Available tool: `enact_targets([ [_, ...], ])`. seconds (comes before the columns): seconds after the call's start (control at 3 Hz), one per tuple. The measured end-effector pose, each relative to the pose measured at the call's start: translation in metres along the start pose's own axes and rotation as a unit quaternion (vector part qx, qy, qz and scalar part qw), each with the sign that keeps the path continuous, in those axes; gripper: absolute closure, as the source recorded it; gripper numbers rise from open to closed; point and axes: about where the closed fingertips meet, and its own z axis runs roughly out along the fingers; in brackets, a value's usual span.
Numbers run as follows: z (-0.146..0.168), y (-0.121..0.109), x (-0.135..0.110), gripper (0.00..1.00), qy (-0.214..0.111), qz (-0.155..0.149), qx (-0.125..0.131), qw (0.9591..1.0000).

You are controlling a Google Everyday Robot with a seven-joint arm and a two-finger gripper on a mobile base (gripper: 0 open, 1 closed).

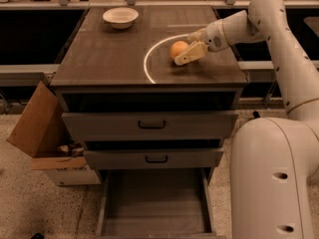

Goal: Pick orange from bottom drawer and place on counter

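Observation:
The orange sits low over the counter, right of centre and just inside the white arc mark. My gripper reaches in from the right and is wide open at the orange. I cannot tell whether the fruit touches the counter. The bottom drawer is pulled open below, and its grey floor holds nothing.
A white bowl stands at the counter's back left. The two upper drawers with black handles are closed. An open cardboard box leans at the cabinet's left. My white base stands at the cabinet's front right.

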Motion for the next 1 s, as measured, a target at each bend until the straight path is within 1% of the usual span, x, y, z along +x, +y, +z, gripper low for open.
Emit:
enact_targets([
  [0.33, -0.013, -0.006, -0.003, 0.0, -0.008, 0.0, 0.019, 0.9998],
  [0.67, -0.049, -0.013, -0.008, 0.0, -0.018, -0.007, 0.06, 0.998],
  [1.0, -0.09, -0.01, -0.008, 0.0, -0.029, -0.013, 0.106, 0.9939],
])
